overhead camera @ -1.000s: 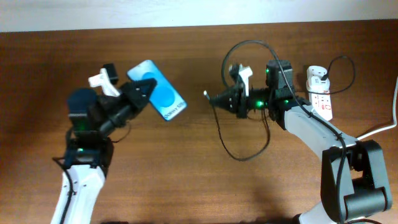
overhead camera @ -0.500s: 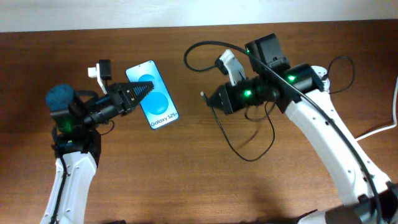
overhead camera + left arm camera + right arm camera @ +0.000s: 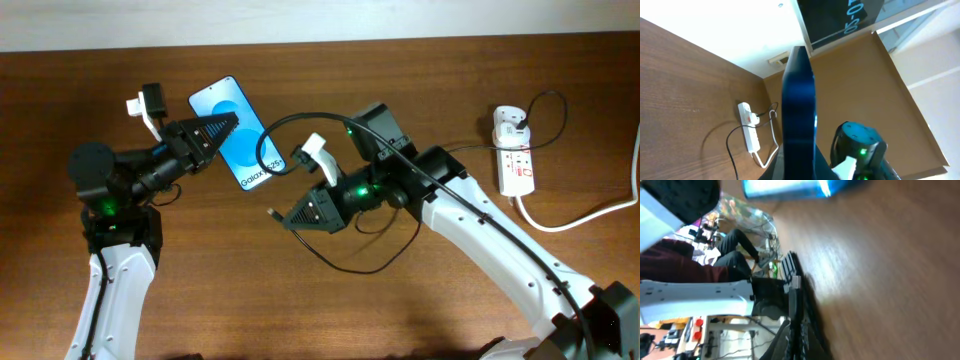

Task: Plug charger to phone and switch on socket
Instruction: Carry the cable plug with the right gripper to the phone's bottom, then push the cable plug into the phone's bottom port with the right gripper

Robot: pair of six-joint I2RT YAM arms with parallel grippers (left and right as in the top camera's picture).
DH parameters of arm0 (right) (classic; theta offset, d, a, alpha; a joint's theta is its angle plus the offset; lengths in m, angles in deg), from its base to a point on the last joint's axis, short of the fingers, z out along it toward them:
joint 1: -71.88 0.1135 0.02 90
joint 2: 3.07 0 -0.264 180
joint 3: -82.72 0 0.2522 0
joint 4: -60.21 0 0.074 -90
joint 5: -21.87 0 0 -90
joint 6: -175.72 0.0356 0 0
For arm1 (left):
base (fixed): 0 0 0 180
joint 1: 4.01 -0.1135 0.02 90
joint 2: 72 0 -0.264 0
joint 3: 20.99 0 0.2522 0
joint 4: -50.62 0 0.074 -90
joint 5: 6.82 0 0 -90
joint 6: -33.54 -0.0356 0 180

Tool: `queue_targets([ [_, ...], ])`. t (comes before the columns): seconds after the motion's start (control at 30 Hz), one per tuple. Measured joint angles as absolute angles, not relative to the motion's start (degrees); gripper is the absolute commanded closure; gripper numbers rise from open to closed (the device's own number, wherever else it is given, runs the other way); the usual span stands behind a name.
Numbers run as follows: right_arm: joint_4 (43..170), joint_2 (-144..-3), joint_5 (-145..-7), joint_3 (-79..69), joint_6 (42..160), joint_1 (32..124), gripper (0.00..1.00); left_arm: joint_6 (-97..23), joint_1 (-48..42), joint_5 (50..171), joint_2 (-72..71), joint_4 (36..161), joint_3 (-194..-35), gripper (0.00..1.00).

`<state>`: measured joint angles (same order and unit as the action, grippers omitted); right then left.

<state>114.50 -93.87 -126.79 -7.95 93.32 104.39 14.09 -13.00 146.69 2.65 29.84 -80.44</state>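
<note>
My left gripper (image 3: 222,128) is shut on the phone (image 3: 237,133), a slim blue-screened handset with "Galaxy S25" text, held tilted above the table's back left. In the left wrist view the phone (image 3: 799,110) shows edge-on between the fingers. My right gripper (image 3: 288,218) is shut on the charger's black cable (image 3: 345,262), its connector tip (image 3: 272,212) sticking out to the left, below and right of the phone. The cable loops back to a white plug adapter (image 3: 513,127) in the socket (image 3: 516,158), a white power strip at the far right. The phone's blue edge (image 3: 790,187) shows in the right wrist view.
The socket's thick white cord (image 3: 590,212) runs off the right edge. The socket also shows far off in the left wrist view (image 3: 750,131). A pale wall edge (image 3: 300,20) borders the back of the brown table.
My right gripper moved left and toward the table's near side with the cable tip, closer to the phone. My left gripper lifted the phone slightly back and left.
</note>
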Motion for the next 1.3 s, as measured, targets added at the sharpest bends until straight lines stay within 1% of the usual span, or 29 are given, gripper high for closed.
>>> queue_targets([
  [0.1, 110.68, -93.85, -127.49, -7.88, 94.45, 104.17, 0.96, 15.33, -13.0, 146.51, 2.65, 29.84, -80.44, 1.0],
  [0.2, 108.27, -93.85, -127.7, -7.88, 95.02, 101.68, 0.96, 15.64, -13.0, 146.36, 2.65, 29.86, -80.44, 1.0],
  [0.33, 102.83, -93.85, -128.1, -7.82, 99.55, 100.68, 0.96, 15.64, -13.0, 146.3, 2.65, 29.82, -80.44, 1.0],
  [0.5, 102.66, -93.85, -129.63, -7.82, 102.26, 100.68, 0.96, 16.49, -13.0, 145.27, 2.65, 29.84, -80.44, 1.0],
  [0.7, 101.96, -93.85, -132.16, -7.8, 102.28, 100.68, 0.96, 16.73, -13.0, 145.05, 2.65, 29.86, -80.44, 1.0],
  [0.83, 101.21, -93.85, -132.25, -7.8, 102.28, 100.68, 0.96, 16.75, -13.0, 144.94, 2.65, 29.86, -80.44, 1.0],
  [0.97, 103.51, -93.85, -132.32, -7.8, 102.5, 100.68, 0.96, 16.93, -13.0, 144.61, 2.65, 29.84, -80.44, 1.0],
  [1.3, 102.22, -93.85, -132.08, -7.8, 102.5, 100.68, 0.96, 16.93, -13.0, 144.68, 2.65, 29.86, -80.44, 1.0],
])
